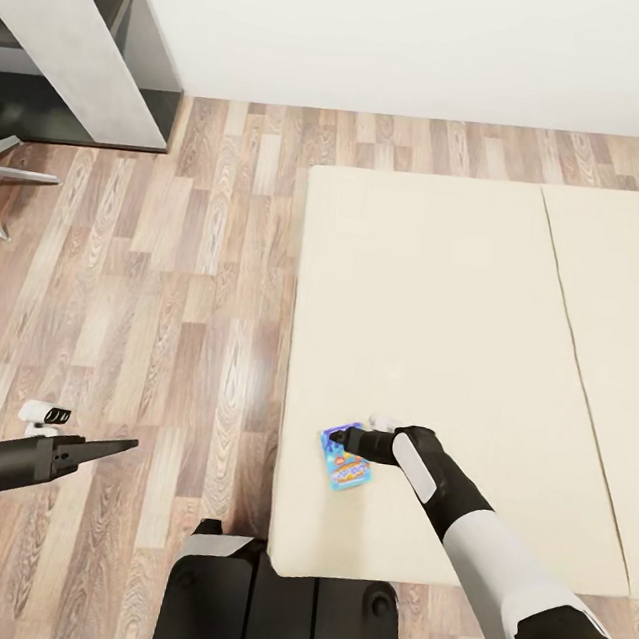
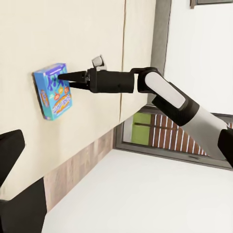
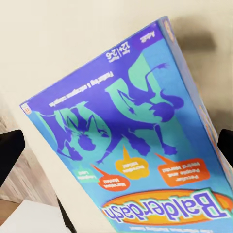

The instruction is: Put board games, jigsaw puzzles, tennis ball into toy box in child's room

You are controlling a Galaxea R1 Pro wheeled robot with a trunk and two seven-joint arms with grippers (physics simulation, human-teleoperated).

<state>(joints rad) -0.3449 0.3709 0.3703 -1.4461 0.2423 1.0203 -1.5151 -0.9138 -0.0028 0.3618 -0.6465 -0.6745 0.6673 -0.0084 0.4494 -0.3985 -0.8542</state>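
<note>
A blue board game (image 1: 347,461) printed "Balderdash" lies flat on the bed (image 1: 442,305), close to the near left corner of the beige mattress. My right gripper (image 1: 342,436) reaches down to its far end. In the right wrist view the box (image 3: 131,145) lies between the two dark fingers (image 3: 9,150), which stand apart at either side of it, open. The left wrist view shows the same box (image 2: 53,91) with the right gripper (image 2: 62,76) at its edge. My left gripper (image 1: 129,445) hangs open over the floor, left of the bed.
Wood-plank floor (image 1: 162,289) runs left of the bed. A grey desk section (image 1: 74,35) and chair legs (image 1: 0,177) stand at the far left by the white wall. A second mattress half (image 1: 608,347) lies at the right. My base (image 1: 272,606) touches the bed's near edge.
</note>
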